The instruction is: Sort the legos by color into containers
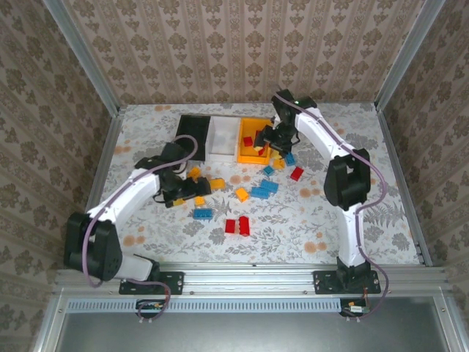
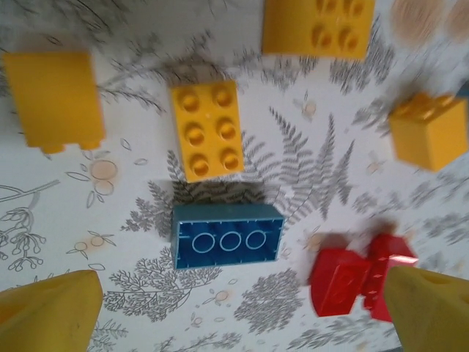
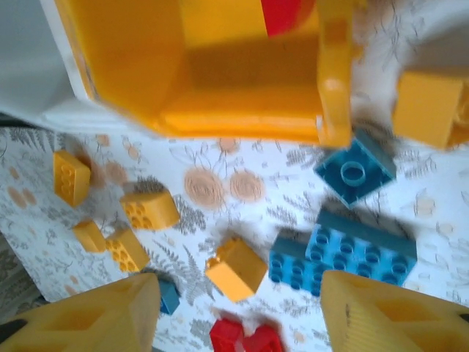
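Three containers stand in a row at the back: a black bin (image 1: 192, 130), a white bin (image 1: 220, 139) and an orange bin (image 1: 256, 150) (image 3: 220, 73) with red legos (image 1: 248, 141) (image 3: 282, 13) inside. Red, blue and yellow legos lie scattered on the table. My right gripper (image 1: 274, 141) (image 3: 242, 323) hovers open and empty by the orange bin's right wall, above a yellow lego (image 3: 236, 268) and joined blue legos (image 3: 344, 253). My left gripper (image 1: 189, 188) (image 2: 238, 323) is wide open and empty over an upturned blue lego (image 2: 227, 236), next to a yellow lego (image 2: 207, 130) and red legos (image 2: 355, 282).
The patterned table (image 1: 308, 220) is walled on three sides by wallpapered panels and metal rails. Two red legos (image 1: 237, 226) and a blue one (image 1: 203, 213) lie near the front centre. A red lego (image 1: 296, 174) and blue ones (image 1: 264, 189) lie right of centre.
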Action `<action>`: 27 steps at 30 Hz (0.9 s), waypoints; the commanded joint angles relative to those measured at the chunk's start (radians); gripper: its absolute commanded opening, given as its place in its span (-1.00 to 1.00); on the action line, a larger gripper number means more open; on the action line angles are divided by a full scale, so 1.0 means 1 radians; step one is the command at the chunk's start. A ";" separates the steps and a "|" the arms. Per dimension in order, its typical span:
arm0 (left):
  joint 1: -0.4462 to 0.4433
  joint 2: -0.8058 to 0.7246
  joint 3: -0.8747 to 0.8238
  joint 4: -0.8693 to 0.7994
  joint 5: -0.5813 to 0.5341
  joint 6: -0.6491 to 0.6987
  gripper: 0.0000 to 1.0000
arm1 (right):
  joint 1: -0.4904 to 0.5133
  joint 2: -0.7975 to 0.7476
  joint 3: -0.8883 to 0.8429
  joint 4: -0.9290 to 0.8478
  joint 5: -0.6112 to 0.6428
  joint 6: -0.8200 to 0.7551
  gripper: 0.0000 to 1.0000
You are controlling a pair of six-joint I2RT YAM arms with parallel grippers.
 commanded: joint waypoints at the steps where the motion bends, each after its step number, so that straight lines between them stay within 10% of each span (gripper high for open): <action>1: -0.089 0.085 0.055 -0.089 -0.088 0.069 0.99 | 0.007 -0.107 -0.129 0.072 -0.003 0.001 0.32; 12: -0.147 0.212 0.063 -0.055 -0.120 0.043 0.99 | -0.006 -0.281 -0.473 0.159 -0.013 0.008 0.36; 27: -0.164 0.274 -0.033 0.052 -0.092 0.015 0.69 | -0.012 -0.311 -0.491 0.152 -0.010 0.002 0.37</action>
